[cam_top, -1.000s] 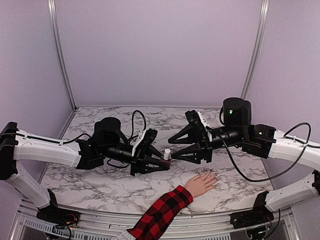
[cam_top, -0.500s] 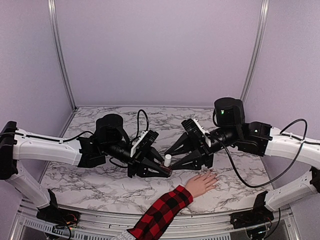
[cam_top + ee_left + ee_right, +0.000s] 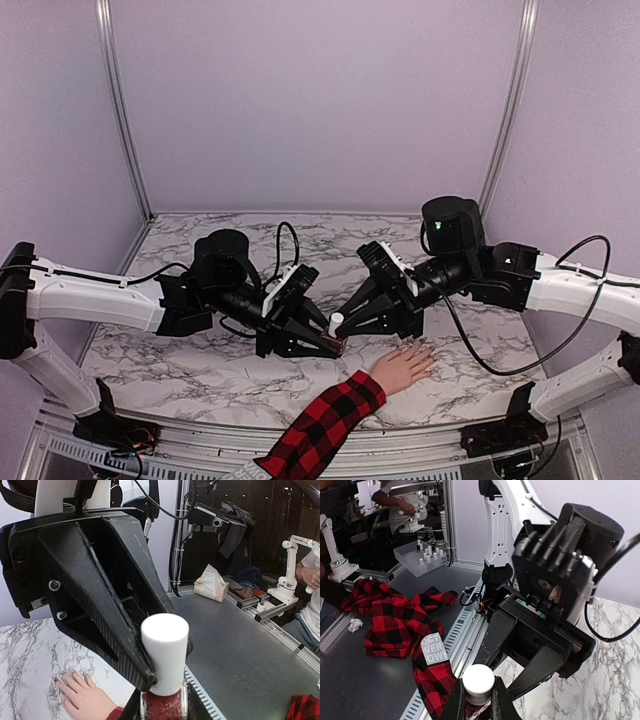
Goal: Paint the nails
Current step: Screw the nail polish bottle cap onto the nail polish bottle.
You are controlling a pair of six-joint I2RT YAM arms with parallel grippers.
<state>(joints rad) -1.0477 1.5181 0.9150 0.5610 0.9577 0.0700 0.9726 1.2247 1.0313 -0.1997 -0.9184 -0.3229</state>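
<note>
The nails (image 3: 427, 351), tiny at the fingertips of the pale hand (image 3: 403, 367), lie flat on the marble-patterned table (image 3: 180, 372) near its front edge. The hand reaches out of a red-and-black plaid sleeve (image 3: 325, 425), and no colour on the nails can be made out at this size. Just behind and to the left of the hand, the dark-red polish bottle (image 3: 339, 339) hangs above the table, its body clamped between the fingers of the left gripper (image 3: 337, 346). The right gripper (image 3: 338, 319) meets it from the other side. In the right wrist view its fingers straddle the white cap (image 3: 478, 682), close against it, but whether they are pressing on it cannot be told. Judging by this, the step in hand is opening the bottle, and painting has not begun. The next move would call for a firm pinch on the cap. Then comes a twist against the left arm's hold, with the bottle kept upright so that nothing spills over the hand below. The bottle and cap show no readable label. On the plaid fabric in the right wrist view a grey tag (image 3: 431, 652) carries white capitals, folded and cut off, of which only "VER" and "OW" read clearly. A tissue pack (image 3: 210, 583) beyond the table bears print too small to read.
</note>
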